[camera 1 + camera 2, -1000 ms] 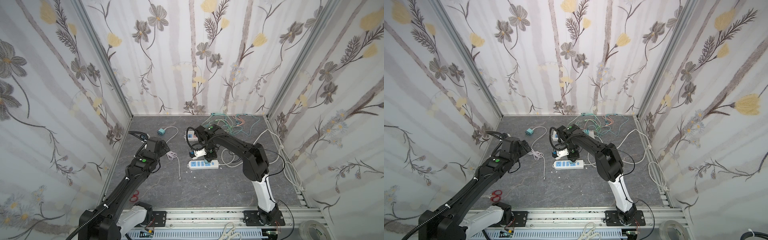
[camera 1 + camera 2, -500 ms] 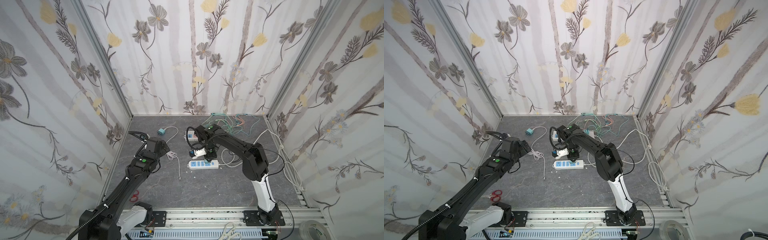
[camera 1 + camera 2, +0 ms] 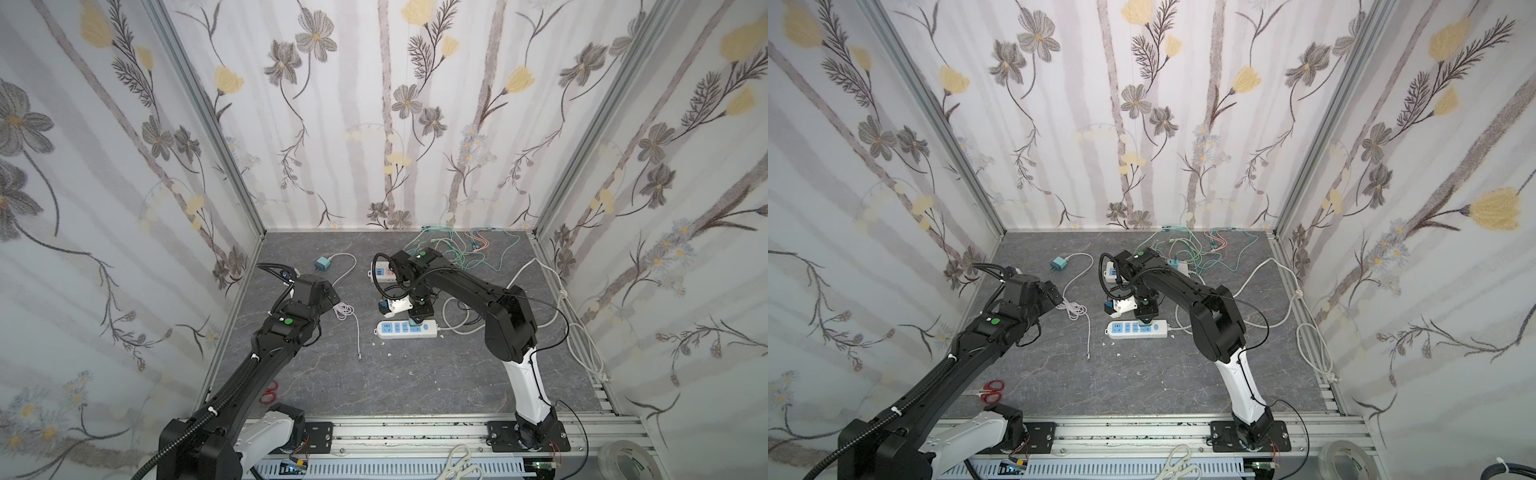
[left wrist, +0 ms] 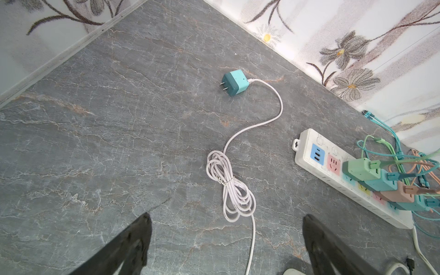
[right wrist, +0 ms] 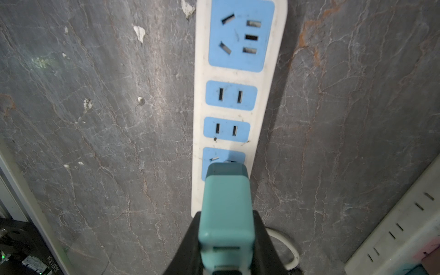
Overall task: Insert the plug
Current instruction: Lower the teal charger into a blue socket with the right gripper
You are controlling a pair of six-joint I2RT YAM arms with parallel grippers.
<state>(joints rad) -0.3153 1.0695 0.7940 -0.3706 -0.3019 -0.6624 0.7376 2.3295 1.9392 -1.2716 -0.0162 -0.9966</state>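
The right gripper (image 5: 226, 228) clamps the teal plug (image 5: 226, 195) upright so its prongs meet the three-o'clock-side socket of the power strip (image 3: 430, 329).

In the right wrist view the teal plug (image 5: 226, 204) covered the nearest socket of the blue-faced power strip (image 5: 199, 107). Its prongs were almost wholly hidden behind its own body, so how deep they sat could not be told. The right tool (image 5: 226, 214) was cut off by the lower edge. In both top views that tool sat partly hidden under its own wrist. There the arm also hid most of the long strip (image 3: 380, 272). In the left wrist view the fingers (image 4: 133, 242) of the left tool (image 4: 226, 217) ran out of frame, as did the white cable (image 4: 252, 238). Red scissors (image 3: 271, 390) showed only partly from under the left arm in a top view.
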